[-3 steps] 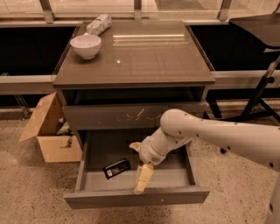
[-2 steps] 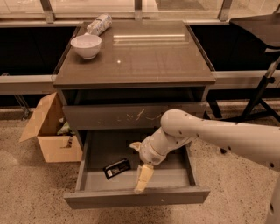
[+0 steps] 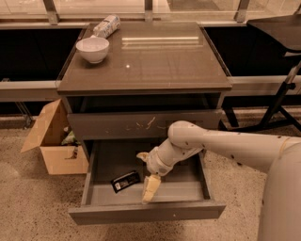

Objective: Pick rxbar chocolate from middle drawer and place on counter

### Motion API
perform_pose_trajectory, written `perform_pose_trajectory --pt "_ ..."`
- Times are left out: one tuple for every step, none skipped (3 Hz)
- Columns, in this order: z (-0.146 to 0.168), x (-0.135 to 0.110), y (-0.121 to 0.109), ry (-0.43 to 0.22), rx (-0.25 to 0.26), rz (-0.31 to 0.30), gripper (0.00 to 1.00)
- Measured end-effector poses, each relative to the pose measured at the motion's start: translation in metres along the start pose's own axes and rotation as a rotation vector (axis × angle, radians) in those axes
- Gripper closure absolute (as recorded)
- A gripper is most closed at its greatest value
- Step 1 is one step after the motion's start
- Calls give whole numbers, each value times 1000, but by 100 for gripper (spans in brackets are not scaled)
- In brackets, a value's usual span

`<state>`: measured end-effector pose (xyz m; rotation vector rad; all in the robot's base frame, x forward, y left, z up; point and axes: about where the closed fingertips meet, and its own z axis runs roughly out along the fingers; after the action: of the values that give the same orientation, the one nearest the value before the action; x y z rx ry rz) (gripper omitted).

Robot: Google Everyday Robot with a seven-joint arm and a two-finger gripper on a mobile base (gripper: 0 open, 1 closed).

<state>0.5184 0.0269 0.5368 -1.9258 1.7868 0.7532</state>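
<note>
Now gripper (image 3: 146, 172) inside open middle drawer (image 3: 146, 212), fingers (image 3: 150, 188) spread, empty, just right of rxbar chocolate (image 3: 125, 181).

You see speckled floor (image 3: 28, 207), a cardboard box (image 3: 59, 160) left, dark stand (image 3: 281, 96) right, perhaps window frames (image 3: 146, 6) behind.

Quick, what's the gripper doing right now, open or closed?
Gripper: open, empty, inside the middle drawer beside the rxbar chocolate.

Nothing else moved; hand (image 3: 145, 175) slightly lower inside middle drawer (image 3: 117, 212).
</note>
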Motion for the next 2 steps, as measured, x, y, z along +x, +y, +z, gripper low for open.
perform_pose_trajectory --pt "27 14 -33 27 47 0 0" --pt "47 22 -52 33 72 5 0"
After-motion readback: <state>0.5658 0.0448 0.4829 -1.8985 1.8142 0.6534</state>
